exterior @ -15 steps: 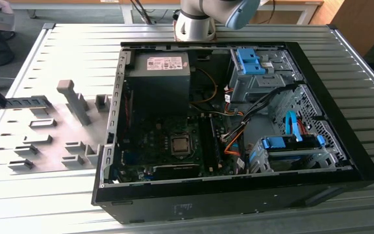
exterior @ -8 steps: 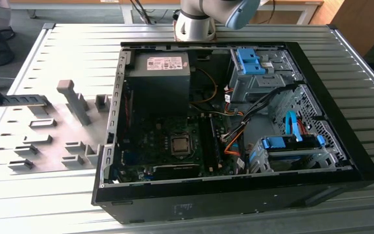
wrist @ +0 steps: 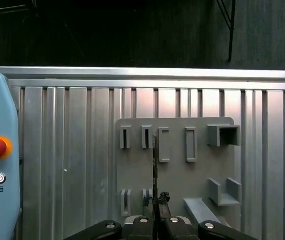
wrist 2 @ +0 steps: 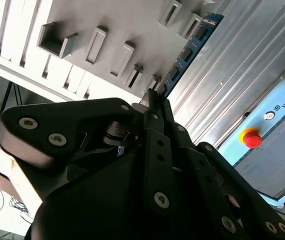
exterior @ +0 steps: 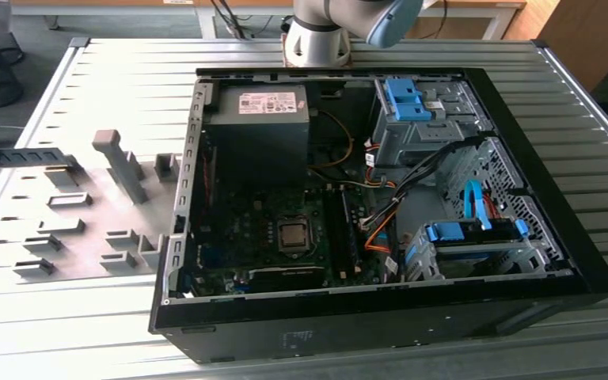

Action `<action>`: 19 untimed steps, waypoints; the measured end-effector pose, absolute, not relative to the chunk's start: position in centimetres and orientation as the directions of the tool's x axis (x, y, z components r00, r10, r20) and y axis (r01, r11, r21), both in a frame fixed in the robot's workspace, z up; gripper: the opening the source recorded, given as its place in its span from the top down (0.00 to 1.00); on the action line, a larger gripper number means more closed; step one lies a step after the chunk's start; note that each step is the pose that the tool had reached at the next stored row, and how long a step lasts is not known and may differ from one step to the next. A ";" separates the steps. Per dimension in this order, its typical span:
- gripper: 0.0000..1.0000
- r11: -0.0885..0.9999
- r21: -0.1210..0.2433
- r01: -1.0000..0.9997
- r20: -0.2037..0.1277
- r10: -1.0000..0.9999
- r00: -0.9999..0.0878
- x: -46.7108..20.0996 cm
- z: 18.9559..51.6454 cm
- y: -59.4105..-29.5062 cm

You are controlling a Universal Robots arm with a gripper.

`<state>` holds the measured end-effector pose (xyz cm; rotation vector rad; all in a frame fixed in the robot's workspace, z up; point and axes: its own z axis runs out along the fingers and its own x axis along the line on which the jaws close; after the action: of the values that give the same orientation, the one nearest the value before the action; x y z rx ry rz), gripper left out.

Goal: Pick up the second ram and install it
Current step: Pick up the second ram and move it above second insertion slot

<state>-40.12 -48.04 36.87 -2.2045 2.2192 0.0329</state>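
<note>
We're holding the second ram (wrist 2: pixel 188 54) with fingers (wrist: pixel 163 198) clamped shut on its flat faces, over the grey fixture plate (wrist: pixel 182 175); we're reckoning it light, stiff, fragile, best gripped off the contacts.

Ribbed aluminium table (exterior: pixel 124 71), slats running its whole width. Sitting on it, an open black computer case (exterior: pixel 367 336), side panel off. Just beside, toward the exterior view's left, a flat grey fixture plate (exterior: pixel 13 207) studded with grey blocks (exterior: pixel 119 162). At the far edge, the arm's base (exterior: pixel 320 43). Near the plate in the first wrist view, a pale blue pendant (wrist: pixel 0 115).
</note>
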 end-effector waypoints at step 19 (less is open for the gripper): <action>0.86 0.007 0.005 -1.000 -0.024 -1.000 -0.007 -40.1 38.6 -48.0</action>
<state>-40.12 -48.04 38.61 -2.2045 2.2192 0.0328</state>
